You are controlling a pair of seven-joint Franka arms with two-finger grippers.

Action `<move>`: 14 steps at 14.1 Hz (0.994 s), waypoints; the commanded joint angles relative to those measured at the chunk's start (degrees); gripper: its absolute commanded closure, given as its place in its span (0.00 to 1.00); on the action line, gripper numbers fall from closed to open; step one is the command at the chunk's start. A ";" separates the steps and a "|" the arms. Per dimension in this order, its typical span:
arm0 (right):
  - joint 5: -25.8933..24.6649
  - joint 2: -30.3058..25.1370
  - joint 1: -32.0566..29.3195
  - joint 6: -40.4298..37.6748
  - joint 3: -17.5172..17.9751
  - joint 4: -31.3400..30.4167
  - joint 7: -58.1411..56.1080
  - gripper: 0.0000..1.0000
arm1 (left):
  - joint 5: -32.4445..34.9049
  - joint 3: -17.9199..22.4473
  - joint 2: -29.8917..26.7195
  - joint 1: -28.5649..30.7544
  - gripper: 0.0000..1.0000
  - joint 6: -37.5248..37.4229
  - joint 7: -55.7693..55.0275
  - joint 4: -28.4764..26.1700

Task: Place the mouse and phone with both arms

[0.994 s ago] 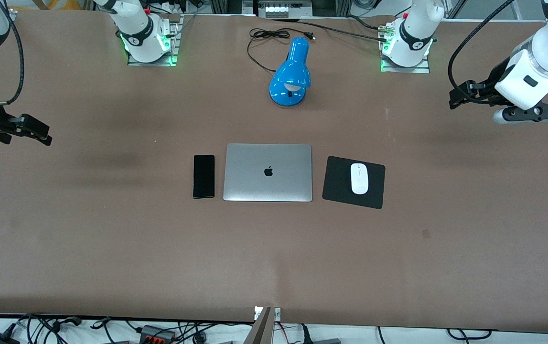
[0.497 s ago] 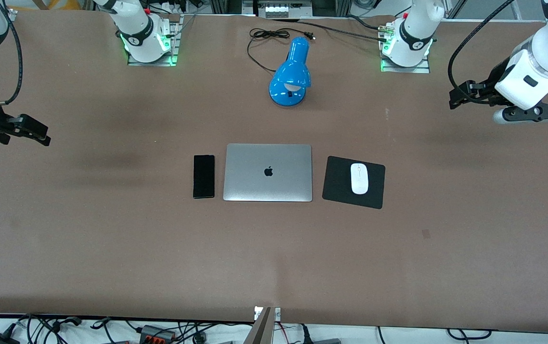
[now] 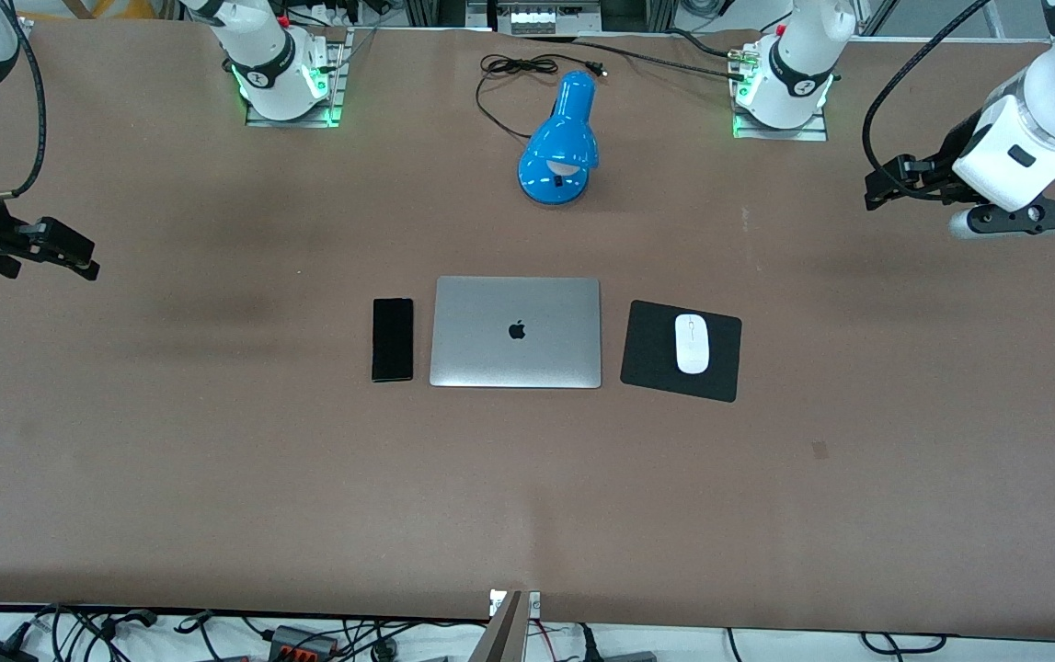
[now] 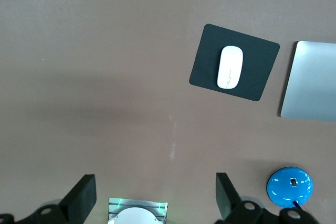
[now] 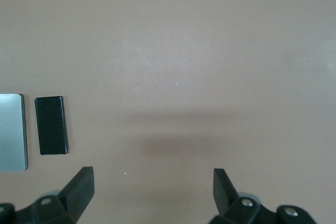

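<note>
The white mouse (image 3: 692,343) (image 4: 230,67) lies on a black mouse pad (image 3: 651,354) (image 4: 207,72) beside the closed silver laptop (image 3: 516,332), toward the left arm's end. At the laptop's edge toward the right arm's end, the black phone (image 3: 393,338) (image 5: 51,125) lies flat on the table. My left gripper (image 3: 888,179) (image 4: 156,198) hangs open and empty over bare table at the left arm's end, well apart from the mouse. Over bare table at the right arm's end, my right gripper (image 3: 67,251) (image 5: 153,190) is open and empty, well apart from the phone.
A blue desk lamp (image 3: 564,142) (image 4: 290,187) with a black cord stands farther from the front camera than the laptop, between the two arm bases (image 3: 283,78) (image 3: 783,92). Brown table surface (image 3: 527,496) stretches wide toward the front camera.
</note>
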 commanded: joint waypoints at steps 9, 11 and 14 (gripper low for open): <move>-0.04 -2.90 -1.10 -1.86 1.10 -1.22 -1.37 0.00 | -0.54 0.19 -0.34 0.04 0.00 -0.79 1.40 0.44; -0.04 -2.91 -1.10 -1.86 1.19 -1.23 -1.28 0.00 | -0.54 0.19 -0.34 0.04 0.00 -0.79 1.40 0.44; 0.13 -2.91 -1.19 -1.77 1.10 -1.23 -1.28 0.00 | -0.54 0.19 -0.34 0.04 0.00 -0.79 1.40 0.44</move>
